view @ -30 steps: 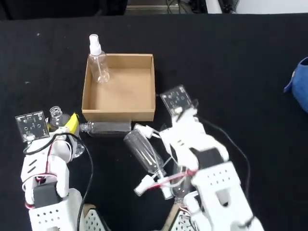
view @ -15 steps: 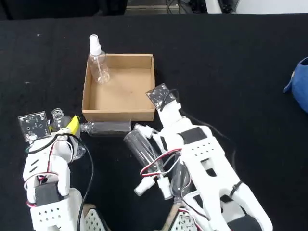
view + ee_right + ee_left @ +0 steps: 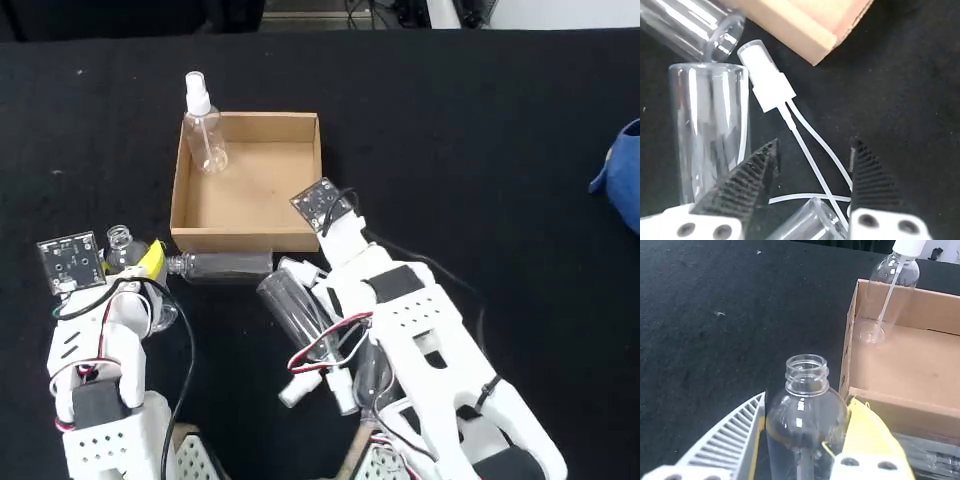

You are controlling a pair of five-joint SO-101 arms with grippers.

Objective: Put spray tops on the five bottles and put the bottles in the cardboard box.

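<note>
My left gripper (image 3: 807, 407) is shut on an upright clear bottle (image 3: 806, 412) with no top, held between a white and a yellow finger at the table's front left (image 3: 120, 245). The cardboard box (image 3: 300, 232) holds one bottle with a spray top (image 3: 204, 125), standing in its far left corner. My right gripper (image 3: 814, 145) is open just above a white spray top (image 3: 767, 82), whose thin tube runs between the black fingers (image 3: 752, 180). Beside it a topless bottle (image 3: 707, 125) lies on its side, and another (image 3: 215, 265) lies along the box's front wall.
More loose spray tops (image 3: 300, 385) and a further lying bottle (image 3: 805, 220) sit under the right arm (image 3: 400, 310). A blue object (image 3: 625, 185) pokes in at the table's right edge. The black table is open behind and to the right of the box.
The right arm has turned its gripper and lowered it over the spray top. The left arm shifted only slightly, still holding its bottle.
</note>
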